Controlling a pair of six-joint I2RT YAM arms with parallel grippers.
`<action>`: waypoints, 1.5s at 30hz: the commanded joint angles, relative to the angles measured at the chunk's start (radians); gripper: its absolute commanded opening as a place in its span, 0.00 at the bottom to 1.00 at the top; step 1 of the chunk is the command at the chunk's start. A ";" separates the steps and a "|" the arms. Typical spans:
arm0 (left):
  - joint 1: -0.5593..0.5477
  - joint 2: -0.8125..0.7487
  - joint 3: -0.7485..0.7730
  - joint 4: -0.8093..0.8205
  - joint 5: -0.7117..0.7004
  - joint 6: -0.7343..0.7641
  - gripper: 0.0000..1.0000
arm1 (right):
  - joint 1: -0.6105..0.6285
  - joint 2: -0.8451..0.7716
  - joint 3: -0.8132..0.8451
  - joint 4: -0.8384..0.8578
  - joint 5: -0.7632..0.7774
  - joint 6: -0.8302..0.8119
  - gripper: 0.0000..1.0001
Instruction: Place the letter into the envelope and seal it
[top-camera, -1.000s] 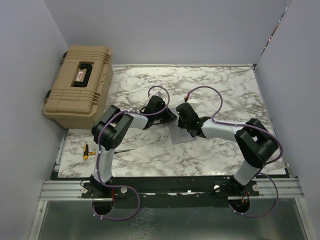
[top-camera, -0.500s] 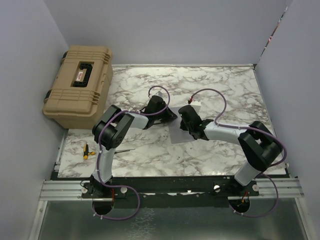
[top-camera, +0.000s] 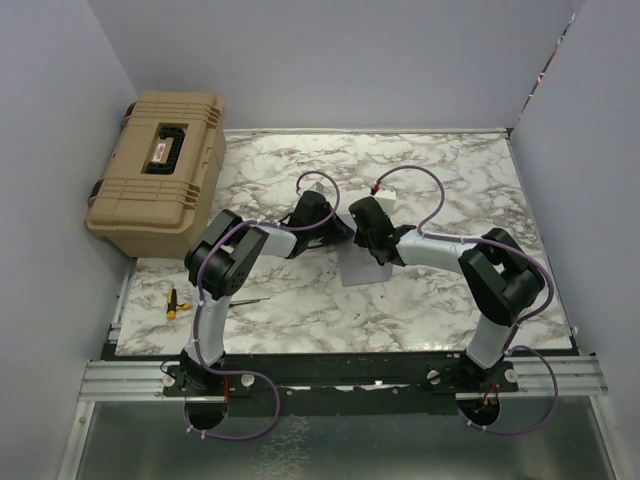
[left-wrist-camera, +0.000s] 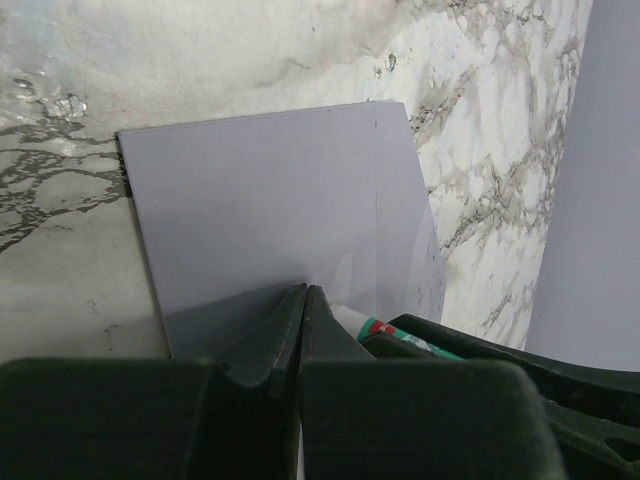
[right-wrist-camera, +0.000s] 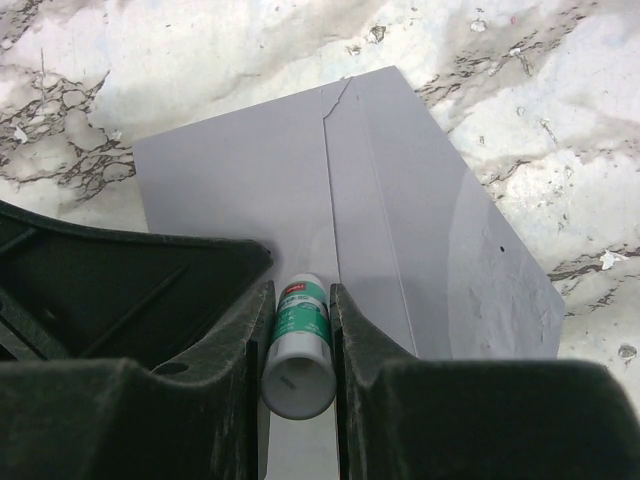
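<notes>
The flat grey-lilac paper envelope (right-wrist-camera: 300, 190) lay just ahead of both arms — the left gripper (left-wrist-camera: 305, 300) had its fingers pressed together, tips resting on its face, and the right gripper (right-wrist-camera: 300, 300) squeezed a small green-and-white glue tube (right-wrist-camera: 298, 345) aimed along the fold.

Light: bright and soft from overhead; the desk (top-camera: 430, 170) is evenly lit.
Glare: washed-out marble at the upper left of my left wrist view; faint sheen on the envelope (right-wrist-camera: 420, 220).
Shadow: a dim patch on the envelope under my left jaws.
Focus: my jaws loom dark and blurred; the glue stick (right-wrist-camera: 298, 350) is sharp.
</notes>
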 joint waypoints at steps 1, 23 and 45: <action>0.012 0.086 -0.045 -0.220 -0.088 0.056 0.00 | 0.024 -0.009 -0.054 -0.128 -0.020 0.004 0.01; 0.014 0.123 -0.029 -0.236 -0.071 0.069 0.00 | 0.065 -0.024 -0.073 -0.192 0.043 0.059 0.01; 0.017 0.101 0.038 -0.287 -0.011 0.118 0.00 | -0.001 -0.216 0.024 -0.234 -0.124 -0.040 0.01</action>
